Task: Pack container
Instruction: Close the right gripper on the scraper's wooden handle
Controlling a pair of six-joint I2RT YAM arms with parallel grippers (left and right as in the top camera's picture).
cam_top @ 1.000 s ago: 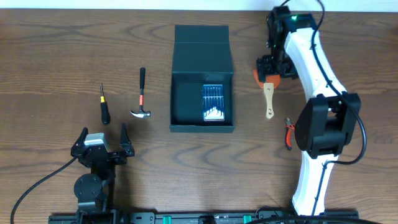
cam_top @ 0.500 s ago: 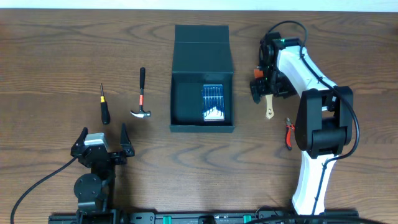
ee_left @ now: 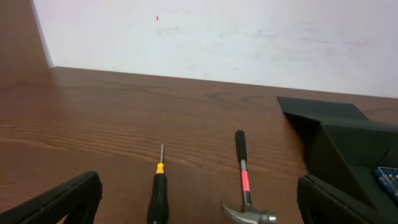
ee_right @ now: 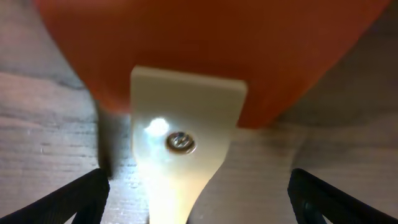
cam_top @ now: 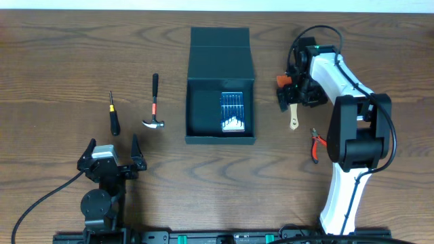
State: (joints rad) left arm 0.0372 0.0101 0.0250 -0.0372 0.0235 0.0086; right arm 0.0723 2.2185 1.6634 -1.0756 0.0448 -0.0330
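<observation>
The dark teal container [cam_top: 221, 139] stands open mid-table, its flap lid [cam_top: 220, 46] folded back, with a small blue case of silver bits [cam_top: 232, 112] inside. It also shows at the right of the left wrist view [ee_left: 348, 143]. My right gripper [cam_top: 296, 91] is open and low over a tool with an orange head [ee_right: 205, 50] and a cream handle [ee_right: 186, 143], right of the container. Its fingers stand on either side of the handle without touching it. The handle's end [cam_top: 293, 116] sticks out toward the front. My left gripper [cam_top: 112, 152] is open and empty at the front left.
A hammer [cam_top: 155, 105] and a black screwdriver [cam_top: 114, 115] lie left of the container; both also show in the left wrist view, hammer [ee_left: 244, 186] and screwdriver [ee_left: 158, 193]. Red-handled pliers [cam_top: 315, 144] lie at the front right beside the right arm.
My right gripper has come forward from the table's back and dropped down over the orange-headed tool. The left arm and the other objects have not moved.
</observation>
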